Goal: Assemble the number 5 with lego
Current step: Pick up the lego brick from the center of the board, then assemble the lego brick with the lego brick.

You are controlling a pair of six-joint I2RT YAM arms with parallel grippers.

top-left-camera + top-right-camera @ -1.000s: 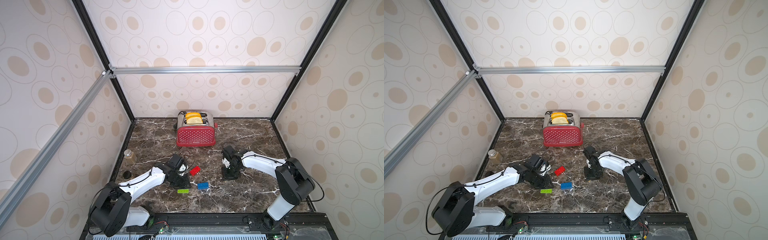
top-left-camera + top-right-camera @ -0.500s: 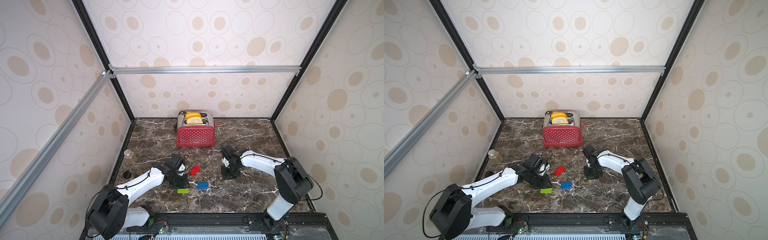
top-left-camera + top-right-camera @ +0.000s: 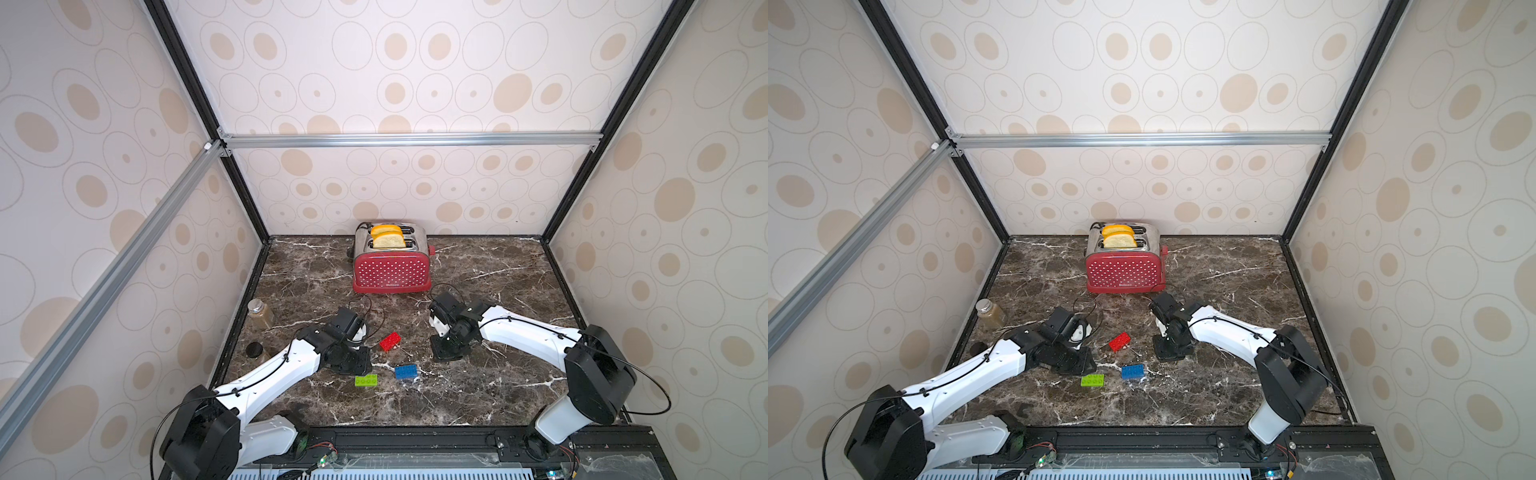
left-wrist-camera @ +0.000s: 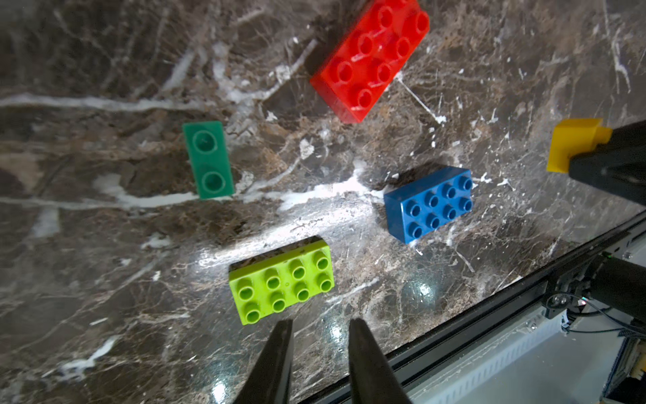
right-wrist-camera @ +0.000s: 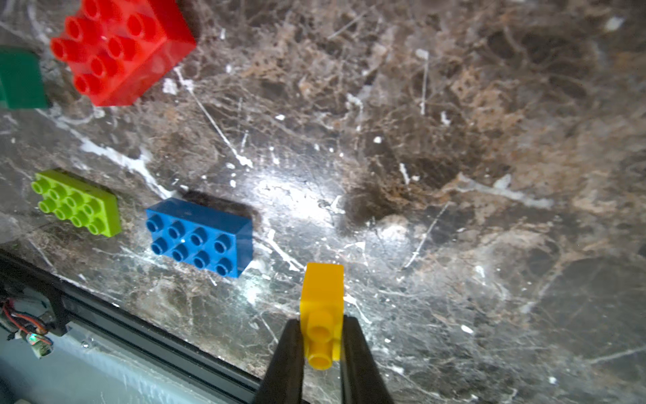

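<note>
Right gripper (image 5: 321,321): closed on the yellow brick (image 5: 322,290). Both fingers clamp its studded end, and the plain end sticks out past the fingertips. I cannot tell whether the brick touches the marble tabletop (image 3: 478,386) or hangs just above it.

Left gripper (image 4: 320,323): jaws narrowly parted, with nothing between them. It hovers just beside the lime-green brick (image 4: 281,281), apart from it.

The lego, four loose bricks, none joined:
- red brick (image 4: 370,59), studs up, lying askew, the one nearest the toaster (image 3: 390,270)
- dark-green brick (image 4: 208,161), narrow, with two rings on its upper face. It shows in the wrist views only, in the right one just partly; in both top views my left arm hides it.
- blue brick (image 4: 430,204), studs up, between the lime-green brick and my right gripper
- lime-green brick, studs up, near the blue one but not touching it, both towards the front edge of the table

The number 5 is not built; no brick sits on another.

Elsewhere: the red polka-dot toaster stands at the back wall with two toast slices (image 3: 388,239) in its slots. A glass jar (image 3: 260,313) stands by the left wall, well apart from the bricks.
</note>
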